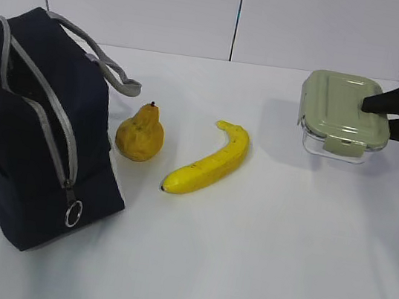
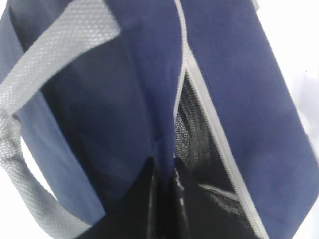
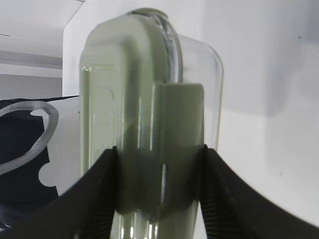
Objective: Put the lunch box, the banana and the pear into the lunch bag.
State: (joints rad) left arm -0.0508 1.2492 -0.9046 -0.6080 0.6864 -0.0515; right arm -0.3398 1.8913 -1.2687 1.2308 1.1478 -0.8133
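Observation:
At the left stands the navy lunch bag point(image 1: 28, 139), tilted, with its grey zipper running down to a ring pull point(image 1: 73, 213). My left gripper point(image 2: 165, 174) is shut on the blue fabric edge of the lunch bag point(image 2: 239, 74) beside its parted zipper; dark lining shows inside. That gripper is outside the exterior view. The pear point(image 1: 140, 135) sits upright next to the bag. The banana point(image 1: 209, 162) lies to the pear's right. My right gripper point(image 1: 384, 117) point(image 3: 159, 169) is shut on the sage-lidded lunch box point(image 1: 340, 110) point(image 3: 144, 99), clamping lid and clear base; the box hangs slightly above the table.
A grey webbing handle point(image 1: 113, 73) droops off the bag toward the pear. The white table point(image 1: 257, 263) ends at a front edge near the bottom of the exterior view. A white panelled wall point(image 1: 205, 7) stands behind.

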